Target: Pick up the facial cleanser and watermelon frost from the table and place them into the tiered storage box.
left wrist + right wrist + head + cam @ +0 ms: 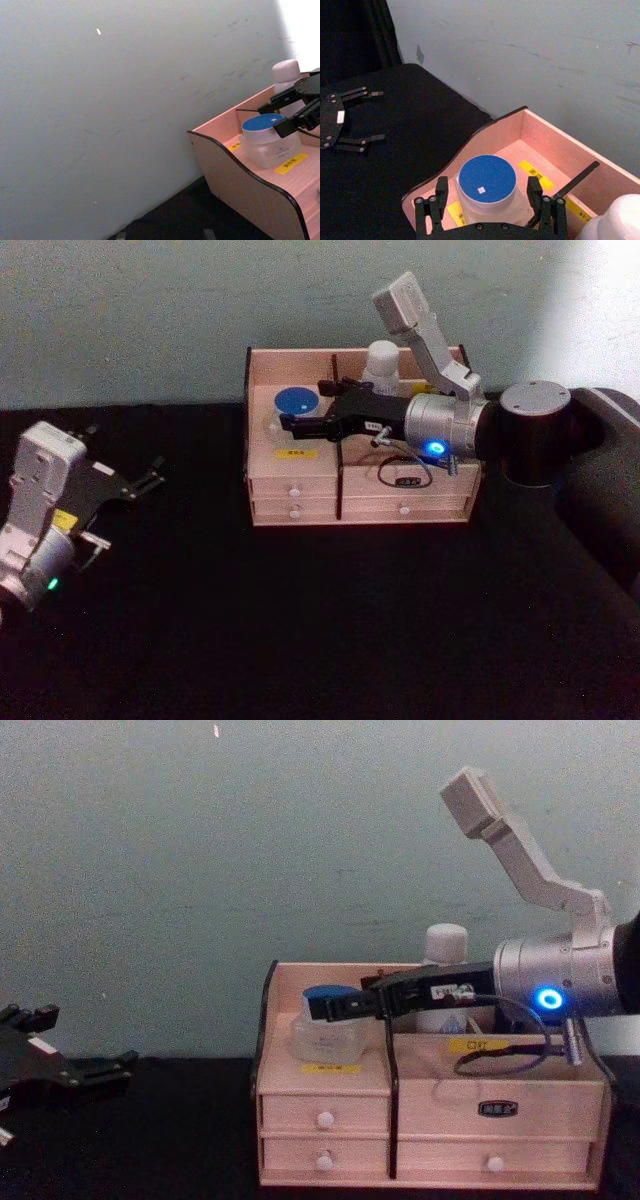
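The tiered storage box [300, 358] stands at the back of the black table. The watermelon frost [295, 402], a squat jar with a blue lid, rests in the box's upper left compartment. My right gripper [488, 182] reaches over the box and is open, one finger on each side of the jar with a small gap to it. The facial cleanser [382, 360], a white bottle, stands upright in the back right compartment behind the right gripper. My left gripper [130, 508] is open with nothing in it, low at the table's left side, far from the box.
A pale wall [200, 870] rises directly behind the box. The box [320, 1095] has small drawers with white knobs at its front. Black tabletop [300, 620] stretches in front of the box and between it and the left gripper.
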Motion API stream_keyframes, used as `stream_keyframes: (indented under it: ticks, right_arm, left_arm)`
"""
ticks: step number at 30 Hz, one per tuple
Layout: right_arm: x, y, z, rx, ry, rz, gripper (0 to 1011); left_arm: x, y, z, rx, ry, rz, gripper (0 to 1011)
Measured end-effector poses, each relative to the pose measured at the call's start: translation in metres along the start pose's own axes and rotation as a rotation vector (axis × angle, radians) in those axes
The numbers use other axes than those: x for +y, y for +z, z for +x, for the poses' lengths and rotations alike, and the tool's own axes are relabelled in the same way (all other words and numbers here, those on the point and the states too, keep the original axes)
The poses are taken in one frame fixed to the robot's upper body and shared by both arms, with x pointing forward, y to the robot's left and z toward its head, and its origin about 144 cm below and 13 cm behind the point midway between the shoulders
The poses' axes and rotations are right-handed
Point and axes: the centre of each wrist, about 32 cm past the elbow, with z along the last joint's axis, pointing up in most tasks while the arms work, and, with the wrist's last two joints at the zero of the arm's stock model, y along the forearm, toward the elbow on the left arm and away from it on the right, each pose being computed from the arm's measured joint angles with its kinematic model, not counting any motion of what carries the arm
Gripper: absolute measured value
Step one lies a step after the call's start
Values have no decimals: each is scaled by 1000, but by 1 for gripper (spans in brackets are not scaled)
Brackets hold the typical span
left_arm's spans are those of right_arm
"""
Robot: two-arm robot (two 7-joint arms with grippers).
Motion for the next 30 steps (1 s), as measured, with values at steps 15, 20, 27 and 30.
stream_keyframes:
  ticks: [15,20,27,30]
  right_arm:
    - [-29,7,-9,-33,10,107,1002]
    - [-52,4,-17,-32,24,126,1002]
    - [-105,-11,-26,2,31,114,1003]
    - [-122,-15,-26,8,-4,101,1003]
  left_arm:
    - [0,0,0,0,0,0,1001]
    - [0,0,0,0,0,0,1001]
    - [0,0,0,0,0,0,1001]
    - [0,0,0,0,0,0,1001]
